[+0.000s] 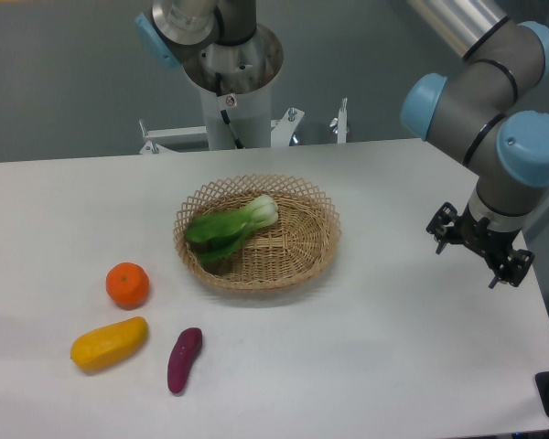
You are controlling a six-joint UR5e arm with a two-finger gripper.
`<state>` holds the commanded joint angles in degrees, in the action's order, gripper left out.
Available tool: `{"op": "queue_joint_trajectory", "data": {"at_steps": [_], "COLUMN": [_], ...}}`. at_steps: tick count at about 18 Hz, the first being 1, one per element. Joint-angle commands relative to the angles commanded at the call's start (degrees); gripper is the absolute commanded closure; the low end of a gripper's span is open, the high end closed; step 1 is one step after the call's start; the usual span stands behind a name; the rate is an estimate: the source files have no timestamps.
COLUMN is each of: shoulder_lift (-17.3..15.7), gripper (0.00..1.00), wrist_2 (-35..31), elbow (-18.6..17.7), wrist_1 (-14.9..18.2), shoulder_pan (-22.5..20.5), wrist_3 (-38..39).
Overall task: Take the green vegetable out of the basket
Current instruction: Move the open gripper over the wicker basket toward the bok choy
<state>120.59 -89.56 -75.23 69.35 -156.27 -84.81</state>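
The green vegetable [231,229], a small bok choy with dark green leaves and a pale stalk end pointing up-right, lies in the left half of the tan wicker basket [302,251] at the table's centre. My gripper [476,254] hangs at the far right of the table, well away from the basket and above the surface. Its black fingers are spread apart and hold nothing.
An orange [128,284], a yellow oblong fruit [109,344] and a purple sweet potato [184,359] lie on the white table at the front left. The robot's base column [231,82] stands behind the table's back edge. The table's right edge is near the gripper.
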Motion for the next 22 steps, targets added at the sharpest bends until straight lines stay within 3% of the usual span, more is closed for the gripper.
{"op": "queue_joint_trajectory", "data": {"at_steps": [9, 13, 17, 22], "shoulder_lift": [-0.3, -0.6, -3.3, -9.7], "gripper": [0.00, 0.00, 0.00, 0.00], "wrist_2": [0.5, 0.6, 0.4, 0.5], "elbow": [-0.4, -0.6, -4.6, -14.0], "wrist_1": [0.0, 0.1, 0.1, -0.6], "shoulder_pan": [1.3, 2.3, 3.7, 6.8], "wrist_3": [1.3, 5.4, 7.0, 10.6]}}
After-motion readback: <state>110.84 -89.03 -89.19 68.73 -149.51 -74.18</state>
